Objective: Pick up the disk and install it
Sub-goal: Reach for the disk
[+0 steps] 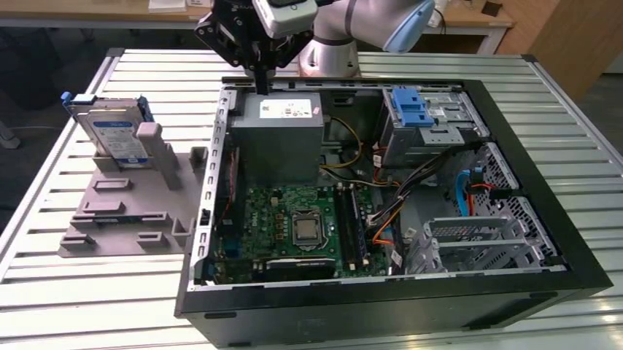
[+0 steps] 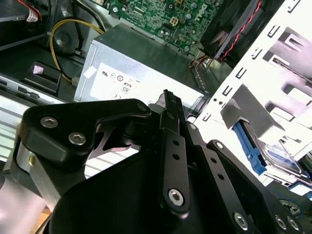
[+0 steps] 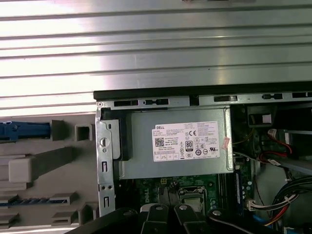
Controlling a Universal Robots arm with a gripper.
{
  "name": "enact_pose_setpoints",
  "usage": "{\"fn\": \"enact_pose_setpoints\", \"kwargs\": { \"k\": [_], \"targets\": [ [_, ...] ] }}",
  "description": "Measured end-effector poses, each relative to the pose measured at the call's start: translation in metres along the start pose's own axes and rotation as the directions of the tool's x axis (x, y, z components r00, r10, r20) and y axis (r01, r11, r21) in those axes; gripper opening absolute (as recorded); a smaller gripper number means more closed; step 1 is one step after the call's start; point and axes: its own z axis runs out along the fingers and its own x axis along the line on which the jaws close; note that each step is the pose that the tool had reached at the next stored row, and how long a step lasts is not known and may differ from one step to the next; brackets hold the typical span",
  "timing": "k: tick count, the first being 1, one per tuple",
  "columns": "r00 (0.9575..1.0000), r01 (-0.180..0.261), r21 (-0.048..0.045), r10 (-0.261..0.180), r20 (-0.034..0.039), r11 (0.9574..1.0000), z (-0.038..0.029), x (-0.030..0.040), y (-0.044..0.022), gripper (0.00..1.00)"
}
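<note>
Exterior view: our claw, narrow and empty, hangs over the case's back edge. The disk stands upright in a holder on the counter just outside the case, its top edge free, we judge, for gripping.
Second wrist view: the claw, fingers together, is above the case's power supply.
First wrist view: the disk, blue edge showing, sits outside the case wall.

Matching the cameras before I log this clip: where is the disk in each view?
Exterior view: the disk stands upright on the grey fixture, at the exterior view's left of the computer case.
Second wrist view: the disk peeks out beside the pale fixture.
First wrist view: the disk's blue edge sits at the fixture.
Shared landmark: the power-supply box with its white sticker.
</note>
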Motion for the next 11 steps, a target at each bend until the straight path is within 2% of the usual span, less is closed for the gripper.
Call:
{"fn": "enact_pose_setpoints", "kwargs": {
  "k": [11],
  "targets": [
    [1.0000, 0.000, -0.0001, 0.000, 0.0000, 1.0000, 0.0000, 0.0039, -0.0003, 0.11]
  ]
}}
